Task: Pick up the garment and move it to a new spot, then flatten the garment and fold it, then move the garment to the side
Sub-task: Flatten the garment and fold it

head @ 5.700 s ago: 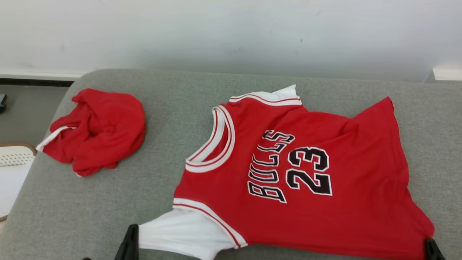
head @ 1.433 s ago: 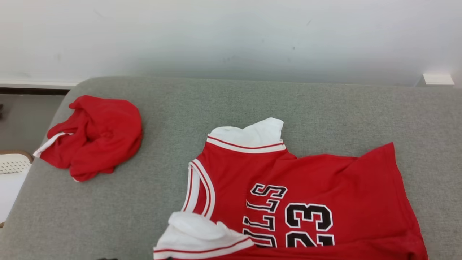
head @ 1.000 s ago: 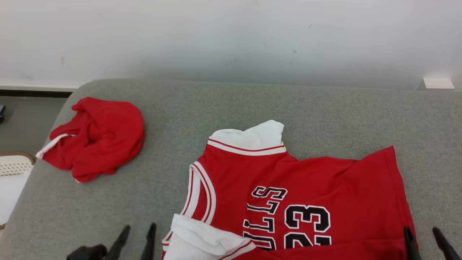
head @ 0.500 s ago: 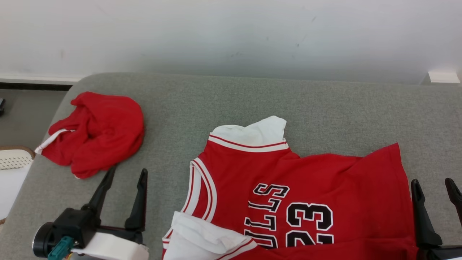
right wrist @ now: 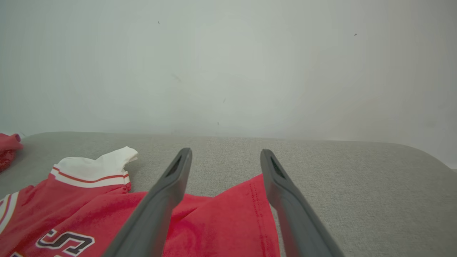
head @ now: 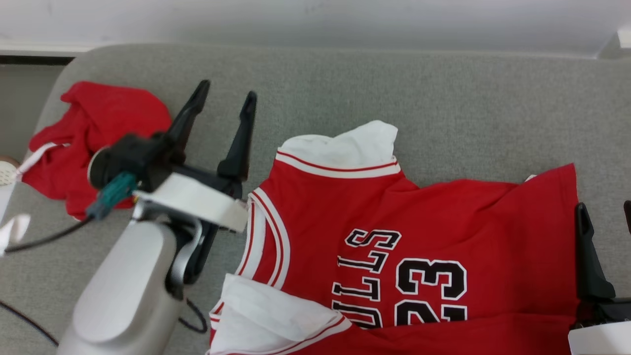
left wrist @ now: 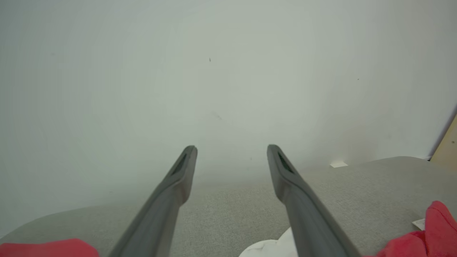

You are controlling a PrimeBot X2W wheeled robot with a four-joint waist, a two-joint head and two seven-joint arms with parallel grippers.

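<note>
Your two grippers stand spread wide and empty at either end of the red basketball jersey (head: 443, 212) with white sleeves, face up on the grey fabric cushion (head: 443, 88).

The head view gives you the layout: the left gripper (head: 226, 92) hangs just beside the collar end, its pale forearm (head: 123, 291) covering part of the cushion, and the right gripper (head: 605, 212) sits at the hem edge. The right wrist view adds that the hem corner lies under and between those fingers (right wrist: 171, 185), though you cannot tell if they touch it. The left wrist view looks mostly at the white wall (left wrist: 228, 71), with a scrap of white sleeve at its bottom edge. A crumpled red cloth (head: 84, 118) lies well apart on the left, partly behind the left wrist.
</note>
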